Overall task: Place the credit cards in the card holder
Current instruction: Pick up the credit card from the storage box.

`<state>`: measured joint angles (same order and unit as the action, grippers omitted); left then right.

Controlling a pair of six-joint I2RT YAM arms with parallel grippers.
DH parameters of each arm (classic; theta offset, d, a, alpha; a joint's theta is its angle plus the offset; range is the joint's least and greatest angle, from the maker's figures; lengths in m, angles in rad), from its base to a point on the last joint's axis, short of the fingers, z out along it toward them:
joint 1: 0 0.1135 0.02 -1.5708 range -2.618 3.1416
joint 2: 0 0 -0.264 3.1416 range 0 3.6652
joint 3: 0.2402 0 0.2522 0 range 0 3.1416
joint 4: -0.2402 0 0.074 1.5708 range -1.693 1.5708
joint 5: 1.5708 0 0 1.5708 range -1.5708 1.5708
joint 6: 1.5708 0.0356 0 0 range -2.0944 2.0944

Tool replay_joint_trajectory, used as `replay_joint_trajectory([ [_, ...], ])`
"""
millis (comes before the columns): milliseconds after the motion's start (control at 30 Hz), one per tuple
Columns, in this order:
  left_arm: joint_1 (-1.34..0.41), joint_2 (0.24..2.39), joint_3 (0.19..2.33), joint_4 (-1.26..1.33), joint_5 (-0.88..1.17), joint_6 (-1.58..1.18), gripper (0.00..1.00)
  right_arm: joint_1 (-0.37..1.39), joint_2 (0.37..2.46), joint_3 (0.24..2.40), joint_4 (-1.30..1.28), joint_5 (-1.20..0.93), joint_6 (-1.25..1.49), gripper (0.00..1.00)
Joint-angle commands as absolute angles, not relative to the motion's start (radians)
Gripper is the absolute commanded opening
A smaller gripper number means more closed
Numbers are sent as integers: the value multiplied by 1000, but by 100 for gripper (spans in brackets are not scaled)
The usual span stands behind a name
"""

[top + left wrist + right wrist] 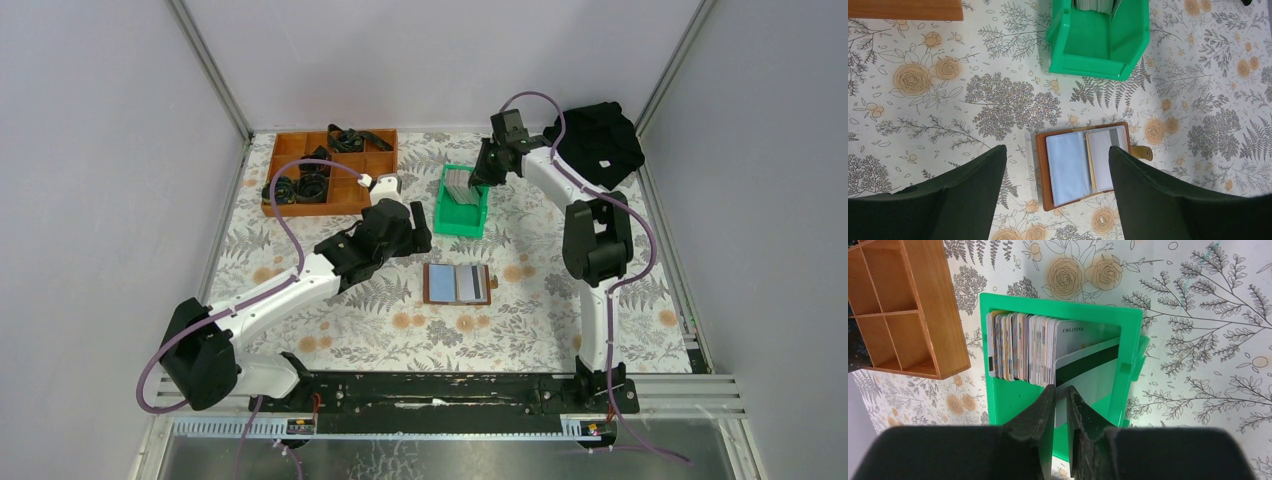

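The right tool [1062,392] is closing on the edge of one credit card [1093,382] in the green bin [458,222], upper centre. It looks light, stiff and slippery. The left tool [1057,155] hangs released above the card holder [1068,167].

Top external camera: above and behind the arm bases [265,375], looking down over the whole floral-patterned table [440,335]. Left wrist camera: straight down on the open brown leather card holder [1068,170]. Right wrist camera: close above the small green plastic bin [1058,302], which all three views share.
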<state>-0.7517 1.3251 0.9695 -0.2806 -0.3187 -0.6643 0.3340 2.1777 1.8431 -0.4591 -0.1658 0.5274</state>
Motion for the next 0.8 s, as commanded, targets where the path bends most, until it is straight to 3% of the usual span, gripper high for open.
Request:
replay_joint_trajectory([
  [0, -748, 1322, 969, -216, -309, -675, 82, 349, 2085, 1835, -488, -146, 498, 19],
  [233, -747, 1318, 965, -205, -293, -683, 82, 355, 2067, 1814, -524, -94, 461, 16],
  [533, -747, 1298, 933, -182, -288, -694, 82, 381, 2098, 1845, -610, 7, 383, 0],
  [767, -745, 1267, 884, -144, -300, -701, 83, 413, 2074, 1900, -663, 107, 331, 0],
])
